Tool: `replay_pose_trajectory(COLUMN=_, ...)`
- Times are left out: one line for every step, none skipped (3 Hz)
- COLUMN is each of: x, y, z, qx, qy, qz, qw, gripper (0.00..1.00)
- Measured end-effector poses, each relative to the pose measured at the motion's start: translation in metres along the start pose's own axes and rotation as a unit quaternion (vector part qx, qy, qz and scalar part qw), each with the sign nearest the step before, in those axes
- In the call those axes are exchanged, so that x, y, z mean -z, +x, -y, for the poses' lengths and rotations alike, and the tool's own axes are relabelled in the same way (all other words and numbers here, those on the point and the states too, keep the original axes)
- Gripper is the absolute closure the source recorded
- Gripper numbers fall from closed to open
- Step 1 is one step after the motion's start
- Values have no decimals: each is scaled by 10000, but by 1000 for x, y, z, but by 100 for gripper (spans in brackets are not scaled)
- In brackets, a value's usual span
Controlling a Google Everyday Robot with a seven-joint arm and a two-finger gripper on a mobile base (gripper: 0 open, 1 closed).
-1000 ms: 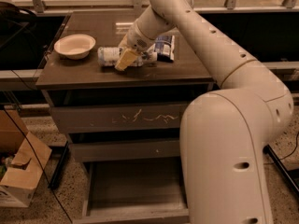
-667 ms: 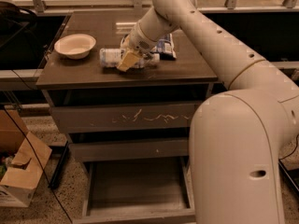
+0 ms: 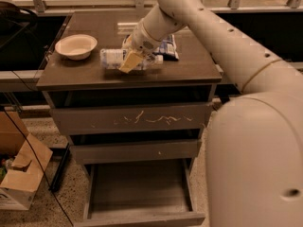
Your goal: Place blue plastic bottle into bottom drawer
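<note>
Lying on its side near the bowl (image 3: 75, 46), the blue plastic bottle (image 3: 111, 59) has not shifted since a second ago. The gripper (image 3: 132, 60) stays down over the bottle's middle; whether it clasps the bottle cannot be told. The arm's (image 3: 222, 41) bulk has slid sideways, away from the bowl. Well below the bowl, the bottom drawer (image 3: 140, 193) stands pulled open.

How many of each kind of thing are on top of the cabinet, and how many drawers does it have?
Bowls: 1, the bowl
Bottles: 1, the blue plastic bottle, with the gripper at it
Snack bags: 1, the snack bag
Drawers: 3: top drawer, middle drawer, bottom drawer (open)
Total: 6
</note>
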State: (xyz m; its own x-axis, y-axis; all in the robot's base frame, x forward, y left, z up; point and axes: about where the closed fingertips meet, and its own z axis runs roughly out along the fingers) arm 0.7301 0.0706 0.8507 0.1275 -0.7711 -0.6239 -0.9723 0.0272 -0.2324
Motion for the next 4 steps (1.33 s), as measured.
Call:
replay_pose_trajectory(x=67, y=-36, z=-48, qx=552, qy=314, qz=452, qw=9970, gripper=100)
replay_pose_trajectory(x=108, y=-44, z=-116, qx=984, qy=259, qz=612, qw=9929, gripper=100)
replay_pose_trajectory(x=107, y=-26, z=-178, qx=1015, qy=-143, qz=698, qw=9923, gripper=100)
replay_pose_trajectory(x=104, y=-15, z=-191, qx=956, qy=-240, qz=670, qw=9929, gripper=100)
